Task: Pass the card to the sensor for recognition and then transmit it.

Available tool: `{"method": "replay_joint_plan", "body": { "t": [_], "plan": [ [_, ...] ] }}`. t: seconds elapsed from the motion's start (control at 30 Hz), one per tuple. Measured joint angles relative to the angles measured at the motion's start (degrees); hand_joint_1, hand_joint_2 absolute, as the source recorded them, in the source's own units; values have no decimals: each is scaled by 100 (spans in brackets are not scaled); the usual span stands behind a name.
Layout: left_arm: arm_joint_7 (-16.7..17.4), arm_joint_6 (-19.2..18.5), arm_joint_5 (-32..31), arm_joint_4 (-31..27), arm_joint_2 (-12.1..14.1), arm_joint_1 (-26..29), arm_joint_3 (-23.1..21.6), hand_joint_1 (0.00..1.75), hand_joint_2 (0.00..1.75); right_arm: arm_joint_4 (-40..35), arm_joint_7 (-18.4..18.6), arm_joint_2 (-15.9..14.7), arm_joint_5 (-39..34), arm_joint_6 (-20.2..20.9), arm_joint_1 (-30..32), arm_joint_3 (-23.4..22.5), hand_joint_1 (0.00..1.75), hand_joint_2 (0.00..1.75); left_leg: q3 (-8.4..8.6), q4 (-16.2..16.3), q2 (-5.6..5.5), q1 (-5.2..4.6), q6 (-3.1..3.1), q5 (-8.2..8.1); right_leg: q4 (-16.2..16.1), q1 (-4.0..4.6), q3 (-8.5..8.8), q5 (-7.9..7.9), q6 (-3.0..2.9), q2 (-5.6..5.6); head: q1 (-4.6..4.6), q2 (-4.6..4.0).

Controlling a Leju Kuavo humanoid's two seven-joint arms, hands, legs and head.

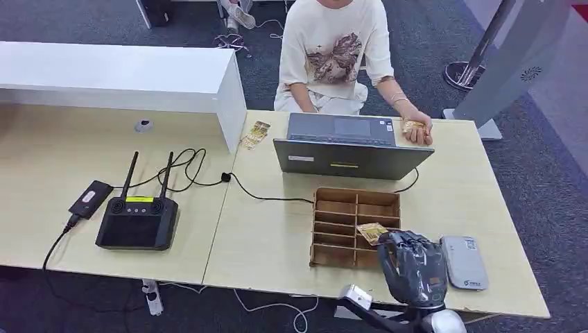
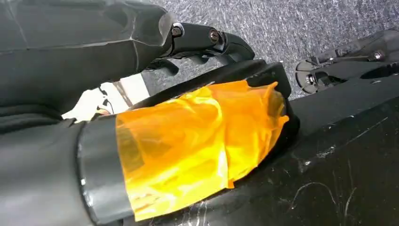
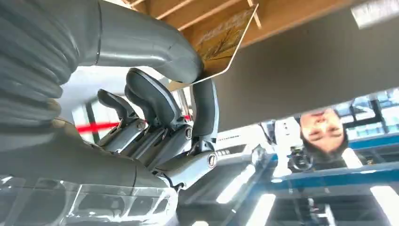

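My right hand (image 1: pixel 414 267) is at the table's front edge, just beside the wooden rack (image 1: pixel 347 208). It pinches a yellowish printed card (image 1: pixel 372 232) between thumb and a finger, holding it over the rack's right-hand compartments. In the right wrist view the card (image 3: pixel 221 42) sticks out past the thumb of my right hand (image 3: pixel 160 113), with the wooden dividers behind it. A grey card sensor (image 1: pixel 464 262) lies flat on the table right of that hand. My left hand (image 2: pixel 155 136) hangs over the carpet, its thumb wrapped in orange tape, holding nothing.
An open laptop (image 1: pixel 350 146) stands behind the rack. A person (image 1: pixel 336 55) sits beyond it, with a hand holding a small card (image 1: pixel 414 127) by the laptop. More cards (image 1: pixel 255 134) lie near the white counter (image 1: pixel 118 76). A black router (image 1: pixel 137 220) and cables are at the left.
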Motion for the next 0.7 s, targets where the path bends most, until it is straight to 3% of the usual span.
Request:
{"method": "replay_joint_plan", "body": {
  "t": [0.1, 0.27, 0.5, 0.7],
  "plan": [
    [0, -2, 94, 0, 0, 1, 0, 0, 0, -230, -294, 86, -489, 291, 105, -164, 175, 175, -1, 0, -1, 0, 0, 0, -1, 0, 0, 0, 0, -1, 0, 0],
    [0, -9, 168, 0, 0, 1, 0, 0, 0, -412, -480, 153, -747, 400, 193, -313, 175, 175, 0, 0, 1, 0, 0, 0, -1, 0, -1, 0, 0, 0, 0, 0],
    [2, -15, 315, 0, 0, 3, 44, 0, 0, -819, -1304, 301, -1776, 860, 371, -529, 175, 175, 0, 0, 1, 1, -1, -1, 0, 1, -2, -1, 0, 1, 0, 0],
    [13, -17, 343, 0, 0, 3, 63, 0, 0, -1150, -1664, 416, -2224, 1078, 416, -556, 175, 175, -1, 0, 2, 1, -1, -1, 0, 1, -2, -1, 0, 1, 0, 0]
  ]
}}
